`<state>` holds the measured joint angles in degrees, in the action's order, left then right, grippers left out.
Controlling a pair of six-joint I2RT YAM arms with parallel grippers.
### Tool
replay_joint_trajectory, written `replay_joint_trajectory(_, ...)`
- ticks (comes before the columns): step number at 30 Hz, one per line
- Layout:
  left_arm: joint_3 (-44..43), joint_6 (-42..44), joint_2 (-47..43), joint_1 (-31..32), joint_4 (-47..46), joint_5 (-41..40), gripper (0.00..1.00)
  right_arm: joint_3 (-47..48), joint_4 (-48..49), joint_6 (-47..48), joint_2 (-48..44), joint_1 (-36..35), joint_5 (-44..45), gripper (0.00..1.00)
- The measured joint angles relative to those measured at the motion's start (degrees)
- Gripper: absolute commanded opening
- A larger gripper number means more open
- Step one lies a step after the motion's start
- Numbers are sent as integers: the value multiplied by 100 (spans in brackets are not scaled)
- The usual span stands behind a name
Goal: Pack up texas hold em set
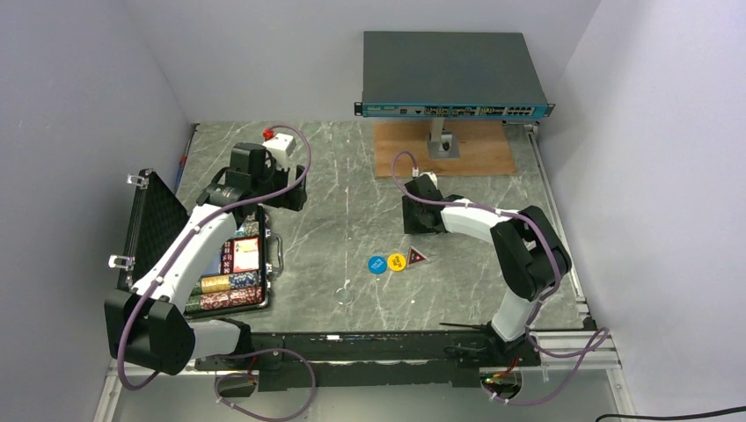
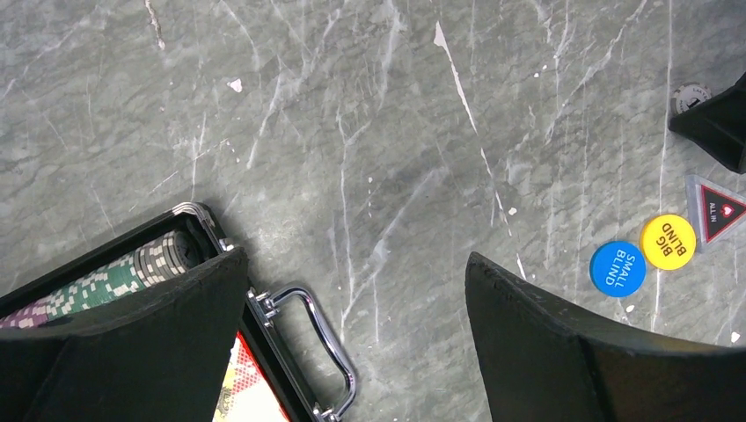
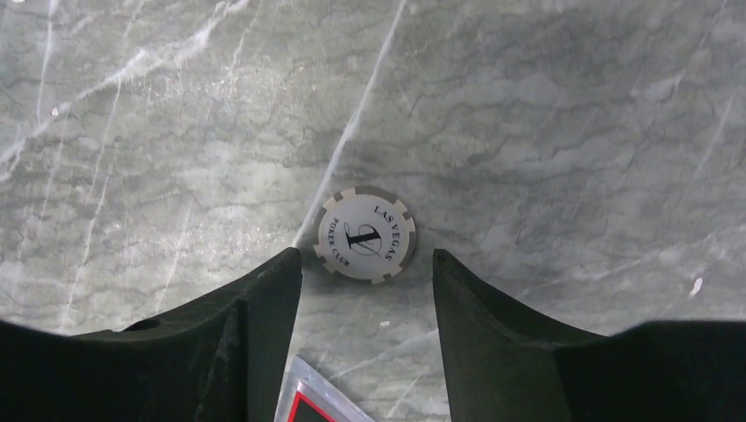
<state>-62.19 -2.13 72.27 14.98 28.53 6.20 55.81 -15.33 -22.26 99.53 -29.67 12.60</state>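
The black briefcase (image 1: 141, 230) lies open at the left, foam lid up, with rows of chips (image 1: 230, 294) and the red-yellow card box (image 1: 246, 255) inside; its silver handle (image 2: 321, 338) shows in the left wrist view. My left gripper (image 2: 356, 264) is open and empty above the bare table beside the handle, also seen from the top (image 1: 286, 195). Blue disc (image 1: 376, 264), yellow disc (image 1: 397, 261) and red triangular token (image 1: 416, 256) lie mid-table. My right gripper (image 3: 366, 259) is open, low over a white poker chip (image 3: 366, 235) just past its fingertips. Another silvery chip (image 1: 346, 294) lies nearer.
A big grey network switch (image 1: 453, 75) stands on a post over a wooden board (image 1: 444, 149) at the back. A small white camera with a red plug is mounted on the left gripper. Walls close in left and right.
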Motion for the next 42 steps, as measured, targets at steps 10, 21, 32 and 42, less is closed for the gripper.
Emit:
replay_joint_trajectory(10, 0, 2, 0, 4, 2, -4, 94, 13, 313, 114, 92, -4, 42, 46)
replay_joint_trajectory(21, 0, 0, 68, 4, 0, 59, 93, -17, 490, 192, 103, -31, 39, 28)
replay_joint_trajectory(32, -50, -181, 863, 4, 7, 1405, 92, -284, 763, 400, -442, -424, -166, 22)
replay_joint_trajectory(42, -146, -522, 1484, -168, -13, 2599, 90, -197, 737, 326, -728, -977, 98, 56)
